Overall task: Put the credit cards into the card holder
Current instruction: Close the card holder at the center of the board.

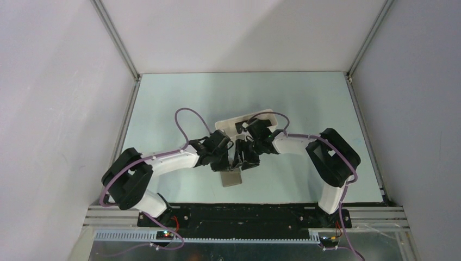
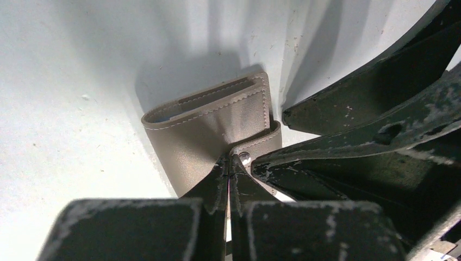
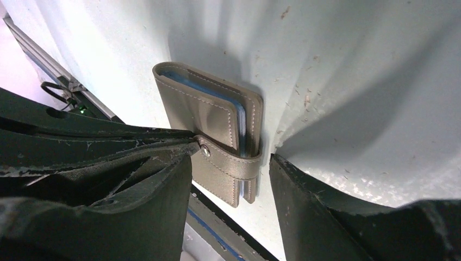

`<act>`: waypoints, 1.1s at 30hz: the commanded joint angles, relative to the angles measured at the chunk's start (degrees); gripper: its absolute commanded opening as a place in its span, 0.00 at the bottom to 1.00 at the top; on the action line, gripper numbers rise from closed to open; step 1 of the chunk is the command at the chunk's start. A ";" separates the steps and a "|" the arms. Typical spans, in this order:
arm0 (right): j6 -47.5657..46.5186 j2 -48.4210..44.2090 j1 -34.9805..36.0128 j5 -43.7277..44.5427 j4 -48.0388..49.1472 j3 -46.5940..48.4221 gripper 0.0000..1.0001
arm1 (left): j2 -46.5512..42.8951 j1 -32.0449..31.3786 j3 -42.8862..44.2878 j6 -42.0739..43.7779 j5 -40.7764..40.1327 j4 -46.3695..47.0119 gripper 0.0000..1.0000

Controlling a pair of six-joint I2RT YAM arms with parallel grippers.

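The grey-brown card holder (image 1: 232, 178) lies folded on the table below both grippers. In the left wrist view the card holder (image 2: 206, 130) fills the middle, and my left gripper (image 2: 229, 163) is shut with its tips pinched at the snap end of the strap tab. In the right wrist view the card holder (image 3: 209, 117) shows silvery-blue edges inside. My right gripper (image 3: 231, 163) is open, its jaws straddling the strap end without touching it. No black credit card shows clearly. A dark patch on the tray (image 1: 238, 126) may be one.
The long white tray (image 1: 266, 116) stands just behind the grippers. The two arms meet over the table's middle, with purple cables looping above them. The black base rail (image 1: 244, 212) runs along the near edge.
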 commanded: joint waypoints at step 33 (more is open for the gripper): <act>-5.21 8.46 5.79 27.22 -14.37 -1.63 0.51 | 2.52 -1.61 4.16 1.63 -4.15 -4.98 0.00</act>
